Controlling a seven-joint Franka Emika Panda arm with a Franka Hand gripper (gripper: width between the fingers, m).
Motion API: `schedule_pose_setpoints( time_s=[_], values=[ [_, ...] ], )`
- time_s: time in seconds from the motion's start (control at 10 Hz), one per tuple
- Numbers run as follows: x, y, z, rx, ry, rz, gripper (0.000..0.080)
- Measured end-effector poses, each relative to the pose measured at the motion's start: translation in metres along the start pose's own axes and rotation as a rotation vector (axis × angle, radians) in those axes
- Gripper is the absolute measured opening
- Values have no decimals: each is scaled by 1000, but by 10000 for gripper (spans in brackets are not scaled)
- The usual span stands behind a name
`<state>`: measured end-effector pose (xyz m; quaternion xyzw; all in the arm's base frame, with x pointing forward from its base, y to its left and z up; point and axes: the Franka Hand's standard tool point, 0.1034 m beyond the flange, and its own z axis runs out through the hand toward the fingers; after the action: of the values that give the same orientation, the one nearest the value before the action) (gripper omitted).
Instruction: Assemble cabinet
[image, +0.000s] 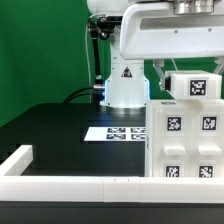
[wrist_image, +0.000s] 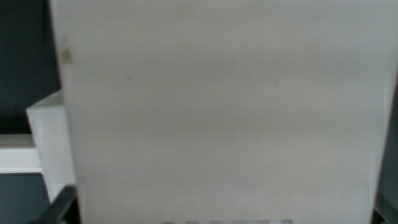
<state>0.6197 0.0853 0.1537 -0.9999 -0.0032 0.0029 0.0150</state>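
The cabinet (image: 185, 140) is a tall white case with black-and-white tags, standing at the exterior view's right. A smaller white tagged block (image: 197, 86) rests on its top. My gripper (image: 183, 68) hangs straight down over that block, one dark finger (image: 160, 74) at each side of it. In the wrist view a plain white face (wrist_image: 222, 110) fills nearly the whole picture. Two dark fingers show at its edges. The frames do not show whether the jaws press on the block.
The marker board (image: 120, 132) lies flat on the black table in front of the robot's white base (image: 125, 85). A low white border rail (image: 60, 185) runs along the near edge and up the exterior view's left side. A green wall stands behind.
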Motion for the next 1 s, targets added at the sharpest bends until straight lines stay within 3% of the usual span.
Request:
schedule_pose_setpoints(
  time_s=[0.7,1.0],
  values=[
    [0,0,0,0,0,1,534],
    [2,0,1,3,12,177,534]
  ],
)
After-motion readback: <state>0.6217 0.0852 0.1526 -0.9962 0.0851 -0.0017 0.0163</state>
